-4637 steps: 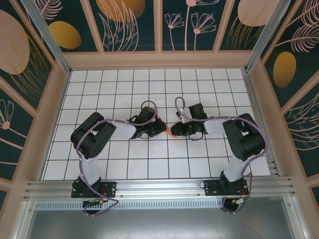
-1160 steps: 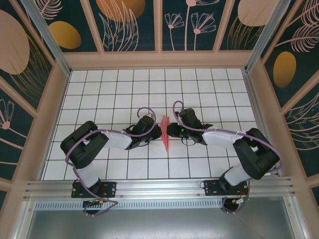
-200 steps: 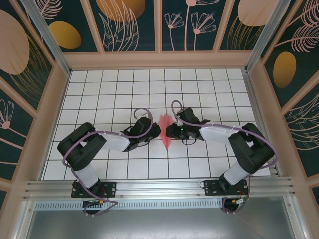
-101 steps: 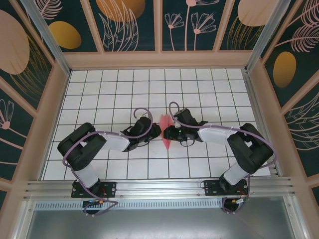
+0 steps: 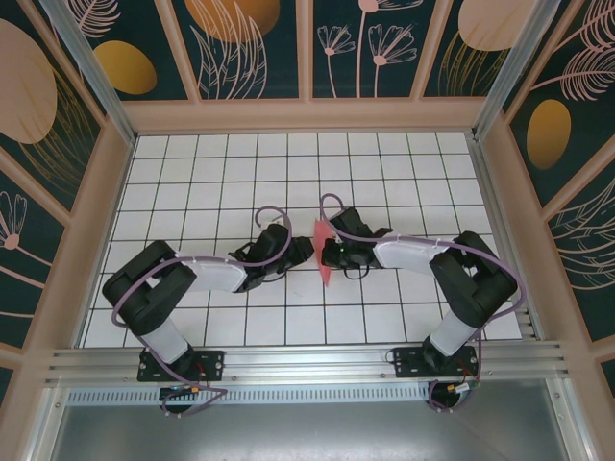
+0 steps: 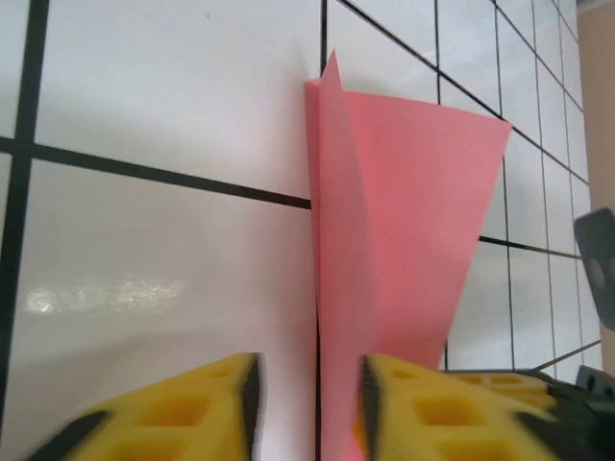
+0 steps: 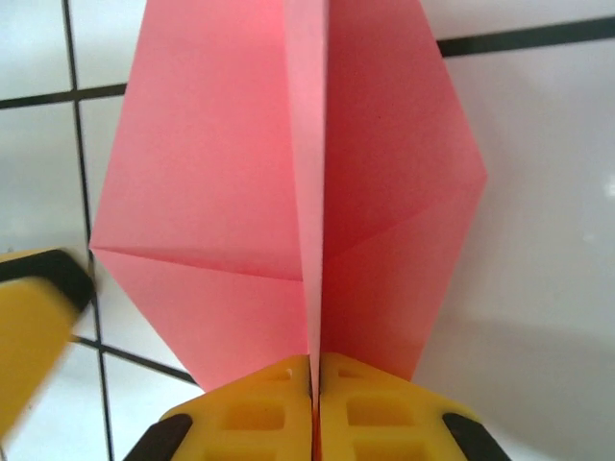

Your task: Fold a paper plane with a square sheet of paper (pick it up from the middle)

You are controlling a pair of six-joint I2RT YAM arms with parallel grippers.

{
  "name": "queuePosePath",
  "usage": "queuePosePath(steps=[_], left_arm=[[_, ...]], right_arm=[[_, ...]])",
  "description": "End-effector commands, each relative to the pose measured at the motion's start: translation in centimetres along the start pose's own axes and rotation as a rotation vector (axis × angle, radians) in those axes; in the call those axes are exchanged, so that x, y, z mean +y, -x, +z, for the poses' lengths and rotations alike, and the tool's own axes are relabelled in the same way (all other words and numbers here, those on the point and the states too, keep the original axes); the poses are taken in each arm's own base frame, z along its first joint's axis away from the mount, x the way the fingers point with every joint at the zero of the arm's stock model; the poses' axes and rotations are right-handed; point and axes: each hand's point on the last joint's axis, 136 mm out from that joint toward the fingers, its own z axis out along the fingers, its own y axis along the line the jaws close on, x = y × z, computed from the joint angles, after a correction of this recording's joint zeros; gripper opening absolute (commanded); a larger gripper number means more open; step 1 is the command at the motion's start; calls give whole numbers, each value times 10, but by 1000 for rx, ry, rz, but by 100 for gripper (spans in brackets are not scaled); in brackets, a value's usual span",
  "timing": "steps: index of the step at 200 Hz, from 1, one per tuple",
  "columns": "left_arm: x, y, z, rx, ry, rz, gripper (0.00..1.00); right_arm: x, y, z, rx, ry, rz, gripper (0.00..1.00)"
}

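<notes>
The square sheet of paper stands folded into a salmon-pink paper plane (image 5: 325, 257) at the middle of the table, between the two grippers. My right gripper (image 5: 332, 255) is shut on its upright centre fold; in the right wrist view the yellow pads (image 7: 269, 413) pinch the ridge of the plane (image 7: 211, 182), whose wings spread to both sides. My left gripper (image 5: 301, 253) is open on the plane's left. In the left wrist view the plane's (image 6: 404, 230) lower edge runs down between the parted fingers (image 6: 192, 408), close to the right one.
The white gridded table (image 5: 211, 173) stretches on all sides, bounded by the wooden frame walls (image 5: 307, 115). Both arm bases sit at the near rail (image 5: 307, 363). A yellow finger of the left gripper (image 7: 29, 327) shows at the right wrist view's left edge.
My left gripper has opened and let go of the plane. The right gripper has shut on its centre fold. The left gripper has edged slightly towards the left.
</notes>
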Motion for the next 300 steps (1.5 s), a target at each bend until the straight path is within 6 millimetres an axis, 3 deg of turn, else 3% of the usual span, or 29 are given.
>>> queuePosePath(steps=[1,50,122,170,208,250,300], left_arm=[[6,18,-15,-66,59,0,50],[38,35,-35,-148,226,-7,73],[58,41,-42,-182,325,-10,96],[62,40,-43,-180,337,-15,99],[66,39,-42,-168,350,-17,99],[69,40,-42,-156,361,-18,98],[72,38,-43,-142,373,-13,99]], right_arm=[[-12,9,-11,-33,-107,-31,8],[-34,21,-23,-49,-248,-104,7],[-31,25,-2,-31,-226,-54,19],[-34,28,2,-41,-244,-29,21],[-39,37,1,-61,-276,-22,10],[-41,78,-10,-133,-293,-58,7],[-61,130,7,-131,-328,-126,5]])
